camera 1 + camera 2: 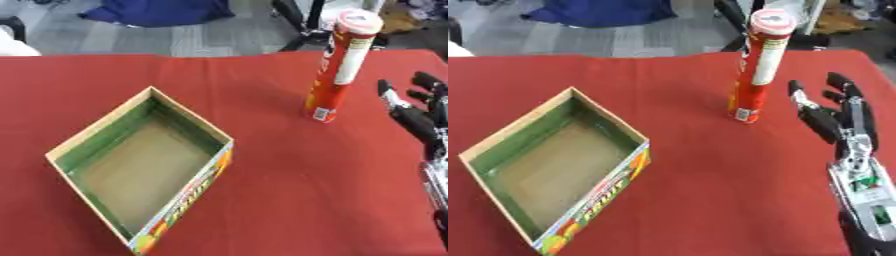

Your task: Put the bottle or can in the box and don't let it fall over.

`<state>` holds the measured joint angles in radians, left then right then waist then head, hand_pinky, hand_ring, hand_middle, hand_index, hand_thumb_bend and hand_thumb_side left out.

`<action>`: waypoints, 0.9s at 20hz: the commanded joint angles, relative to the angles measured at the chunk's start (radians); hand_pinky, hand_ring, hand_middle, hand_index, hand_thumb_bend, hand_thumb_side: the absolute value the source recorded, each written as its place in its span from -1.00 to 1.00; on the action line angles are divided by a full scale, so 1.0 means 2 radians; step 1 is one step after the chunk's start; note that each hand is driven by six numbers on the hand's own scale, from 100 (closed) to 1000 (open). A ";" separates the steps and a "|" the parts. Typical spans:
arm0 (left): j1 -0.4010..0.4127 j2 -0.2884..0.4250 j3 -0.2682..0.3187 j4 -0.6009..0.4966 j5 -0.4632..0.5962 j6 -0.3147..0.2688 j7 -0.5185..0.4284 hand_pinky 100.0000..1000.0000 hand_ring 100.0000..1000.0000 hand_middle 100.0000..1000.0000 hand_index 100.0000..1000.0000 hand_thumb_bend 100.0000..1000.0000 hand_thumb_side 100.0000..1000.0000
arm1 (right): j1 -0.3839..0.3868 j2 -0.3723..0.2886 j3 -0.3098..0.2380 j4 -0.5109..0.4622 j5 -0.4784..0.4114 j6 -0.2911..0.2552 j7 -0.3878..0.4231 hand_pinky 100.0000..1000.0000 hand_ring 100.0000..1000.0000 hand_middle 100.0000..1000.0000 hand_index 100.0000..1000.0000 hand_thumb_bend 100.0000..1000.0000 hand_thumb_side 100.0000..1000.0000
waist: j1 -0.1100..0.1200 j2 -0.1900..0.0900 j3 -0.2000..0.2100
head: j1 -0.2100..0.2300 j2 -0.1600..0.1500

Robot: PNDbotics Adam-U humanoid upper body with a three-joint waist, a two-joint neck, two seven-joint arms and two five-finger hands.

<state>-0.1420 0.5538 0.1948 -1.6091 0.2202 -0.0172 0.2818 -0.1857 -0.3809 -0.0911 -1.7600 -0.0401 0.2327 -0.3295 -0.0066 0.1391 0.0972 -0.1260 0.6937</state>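
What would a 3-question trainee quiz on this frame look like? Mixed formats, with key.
1. True or false: the red can lies on its side inside the box.
2. Which of the robot's hands is beside the can? A) left B) right
3. Fill in: the box on the red tablecloth holds ____.

Key:
1. False. It stands upright on the cloth, outside the box.
2. B. The right hand is open, fingers bent, apart from the can.
3. Nothing; its inside is bare.
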 commanded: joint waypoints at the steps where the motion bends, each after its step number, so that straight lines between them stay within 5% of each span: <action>1: -0.003 0.018 0.007 -0.009 -0.001 -0.001 0.001 0.59 0.69 0.50 0.55 -0.58 0.66 | -0.008 -0.006 0.004 -0.011 0.011 -0.002 0.021 0.47 0.84 0.84 0.86 -0.16 -0.39 | 0.002 -0.006 0.001 | -0.002 0.001; 18: -0.003 0.016 0.006 -0.008 -0.001 0.000 0.000 0.59 0.69 0.50 0.55 -0.58 0.66 | -0.028 0.004 0.014 -0.010 0.063 -0.002 0.064 0.54 1.00 0.97 1.00 0.02 -0.35 | 0.002 -0.006 0.002 | -0.005 0.001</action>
<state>-0.1417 0.5538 0.1948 -1.6091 0.2201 -0.0171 0.2817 -0.2297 -0.3632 -0.0606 -1.7609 0.0746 0.2287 -0.2068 -0.0048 0.1391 0.1000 -0.1342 0.6937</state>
